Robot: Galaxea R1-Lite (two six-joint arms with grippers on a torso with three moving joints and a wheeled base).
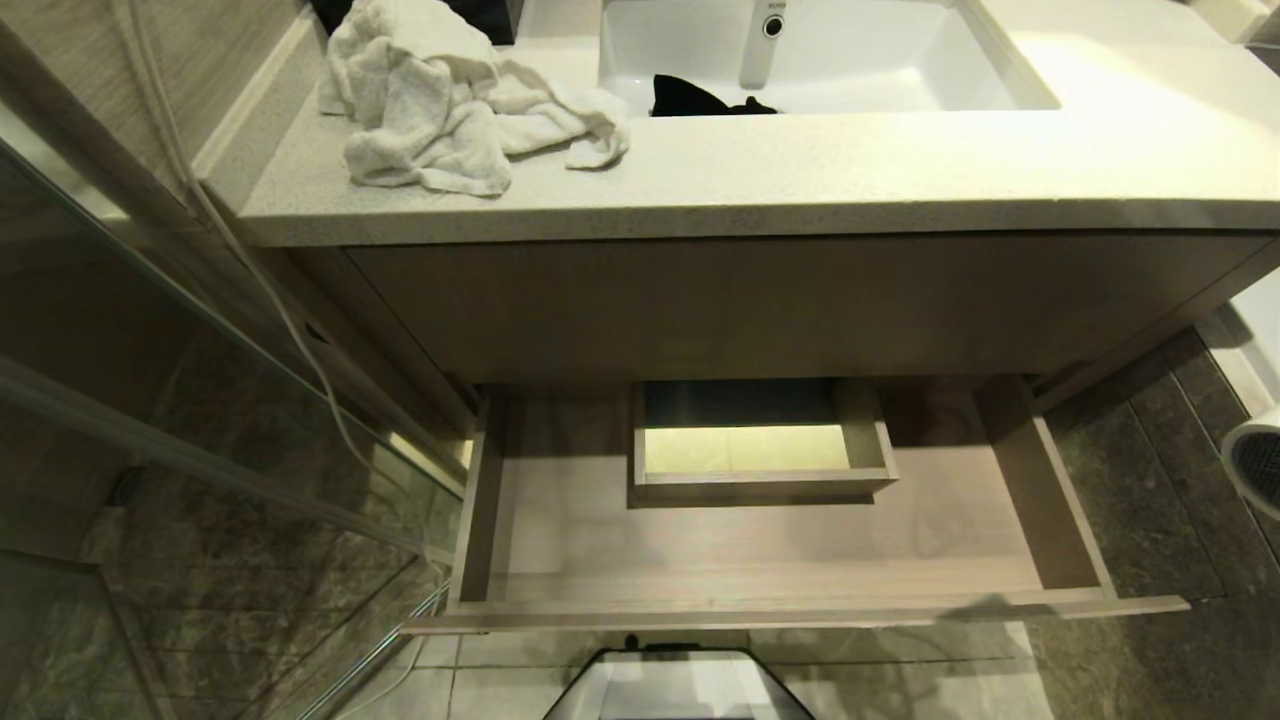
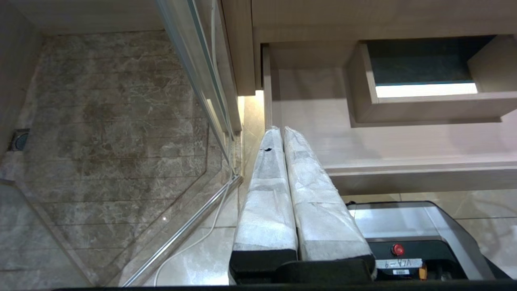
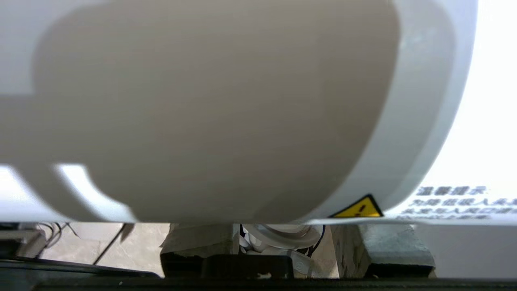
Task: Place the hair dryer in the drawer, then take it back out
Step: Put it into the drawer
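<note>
Right against your right wrist camera, the hair dryer fills nearly the whole view, its white barrel lying across the right end effector, whose wrapped fingers stand on either side of the dryer's lower part, clamped on it. In your head view only the dryer's grey mesh end shows at the right edge, above the dark floor tiles, outside the drawer and to its right. The drawer is pulled out below the vanity, nothing resting on its bottom, a boxed cutout at the back centre. Your left end effector hangs with its padded fingers pressed together, holding nothing, near the drawer's left front corner. On the desk above, a crumpled white towel lies left of the sink.
</note>
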